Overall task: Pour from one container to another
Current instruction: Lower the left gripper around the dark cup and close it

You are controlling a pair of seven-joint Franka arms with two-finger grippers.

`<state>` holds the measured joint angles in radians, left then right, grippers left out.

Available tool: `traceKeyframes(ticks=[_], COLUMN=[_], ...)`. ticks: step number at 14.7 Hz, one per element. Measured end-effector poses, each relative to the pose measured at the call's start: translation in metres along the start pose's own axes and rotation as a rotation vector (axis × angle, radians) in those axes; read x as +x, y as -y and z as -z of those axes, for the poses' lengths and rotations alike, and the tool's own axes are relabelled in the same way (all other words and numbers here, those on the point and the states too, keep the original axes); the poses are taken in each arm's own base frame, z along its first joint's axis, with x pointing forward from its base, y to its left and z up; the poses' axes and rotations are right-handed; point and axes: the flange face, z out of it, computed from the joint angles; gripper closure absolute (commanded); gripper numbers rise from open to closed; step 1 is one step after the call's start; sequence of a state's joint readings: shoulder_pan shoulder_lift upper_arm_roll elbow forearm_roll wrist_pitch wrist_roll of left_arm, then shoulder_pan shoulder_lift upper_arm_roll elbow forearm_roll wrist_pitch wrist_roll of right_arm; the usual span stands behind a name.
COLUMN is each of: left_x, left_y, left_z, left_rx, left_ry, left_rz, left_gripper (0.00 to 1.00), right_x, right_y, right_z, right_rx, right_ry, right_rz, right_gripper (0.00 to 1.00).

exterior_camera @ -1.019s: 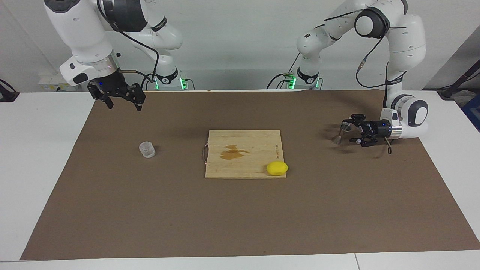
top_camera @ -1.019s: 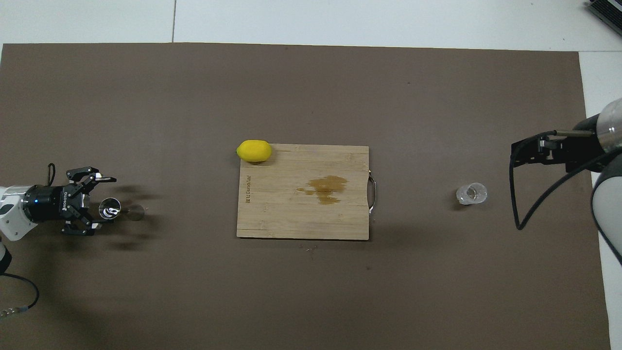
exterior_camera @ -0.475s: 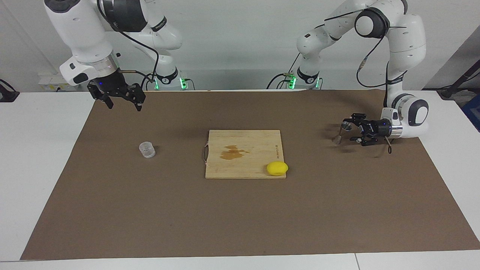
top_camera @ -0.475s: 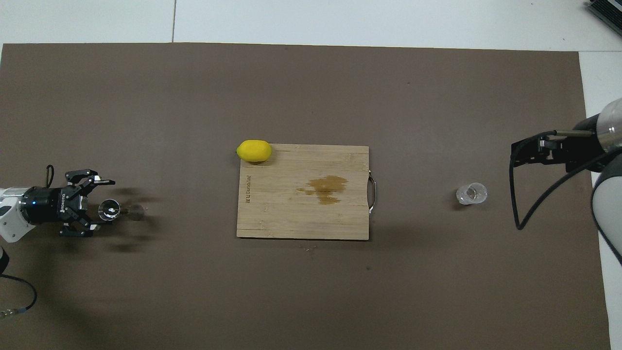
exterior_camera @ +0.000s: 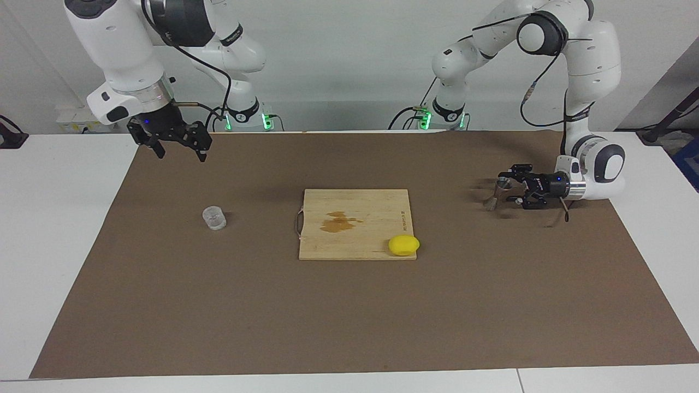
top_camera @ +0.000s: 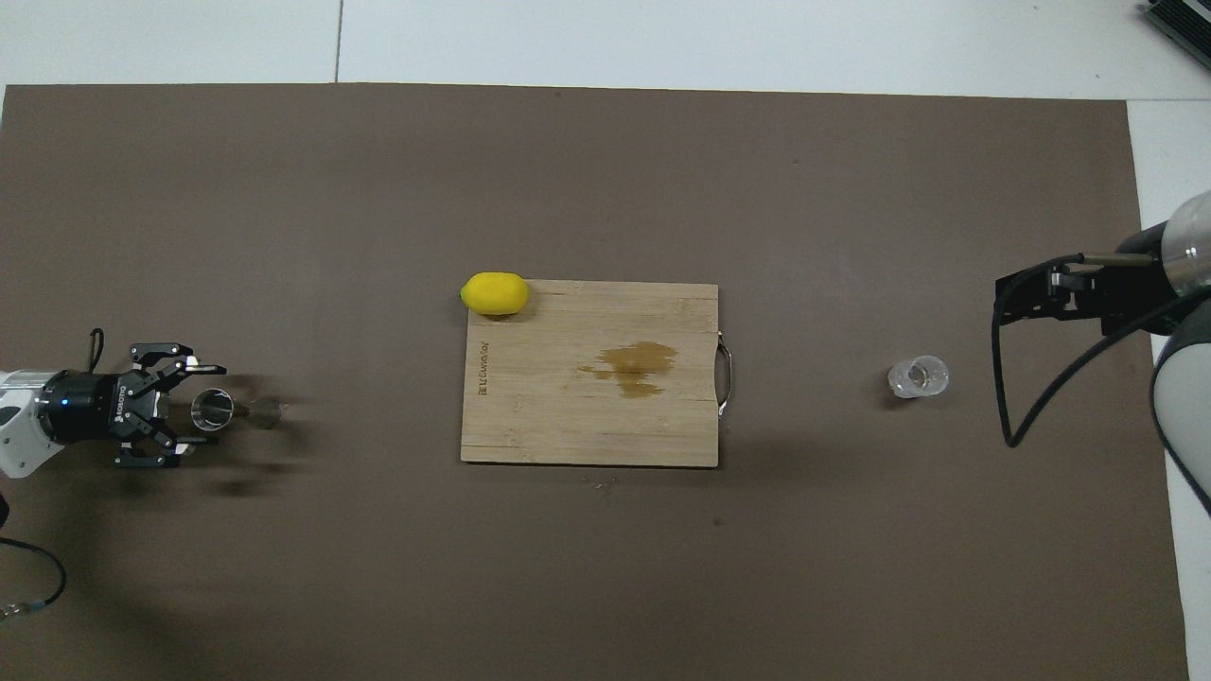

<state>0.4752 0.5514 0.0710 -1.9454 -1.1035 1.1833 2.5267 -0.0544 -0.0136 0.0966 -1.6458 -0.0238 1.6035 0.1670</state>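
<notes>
Left arm point(exterior_camera: 579, 60) arched high, forearm dropped, wrist turned level just above the table's surface; left gripper point(exterior_camera: 509, 190) lying sideways, fingers point(top_camera: 203, 346) parted and pointing toward the table's middle. Right arm point(exterior_camera: 117, 49) bent downward, right gripper point(exterior_camera: 177, 152) hanging raised, fingers spread wide, tips aimed down, waiting.

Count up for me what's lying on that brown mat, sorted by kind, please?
Small pouring vessels: 2, a clear ribbed cup and a metal jigger
Wooden cutting boards: 1
Lemons: 1, on the board's corner
Total: 4 things
</notes>
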Motion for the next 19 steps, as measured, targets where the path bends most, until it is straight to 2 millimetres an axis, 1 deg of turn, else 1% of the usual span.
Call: traceKeyframes(ticks=[6, 9, 11, 15, 19], left_x=[0.0001, 0.0002, 0.0002, 0.0003, 0.0002], left_y=[0.0003, 0.0005, 0.0005, 0.0005, 0.0003], left_z=[-0.0010, -0.0017, -0.0017, -0.0017, -0.0017], left_rx=[-0.003, -0.004, -0.005, -0.005, -0.006], left_ry=[0.000, -0.001, -0.001, -0.001, 0.000], left_rz=[0.000, -0.001, 0.000, 0.000, 0.000], left_gripper=[0.31, 0.39, 0.41, 0.54, 0.54], right_x=[0.0000, 0.0000, 0.0000, 0.0000, 0.0000], right_y=[0.0000, 0.0000, 0.0000, 0.0000, 0.0000], right_z=[0.0000, 0.0000, 0.0000, 0.0000, 0.0000], right_rx=[0.000, 0.000, 0.000, 0.000, 0.000], right_ry=[0.000, 0.000, 0.000, 0.000, 0.000], right_rz=[0.000, 0.000, 0.000, 0.000, 0.000], right_gripper=[0.00, 0.00, 0.00, 0.00, 0.00])
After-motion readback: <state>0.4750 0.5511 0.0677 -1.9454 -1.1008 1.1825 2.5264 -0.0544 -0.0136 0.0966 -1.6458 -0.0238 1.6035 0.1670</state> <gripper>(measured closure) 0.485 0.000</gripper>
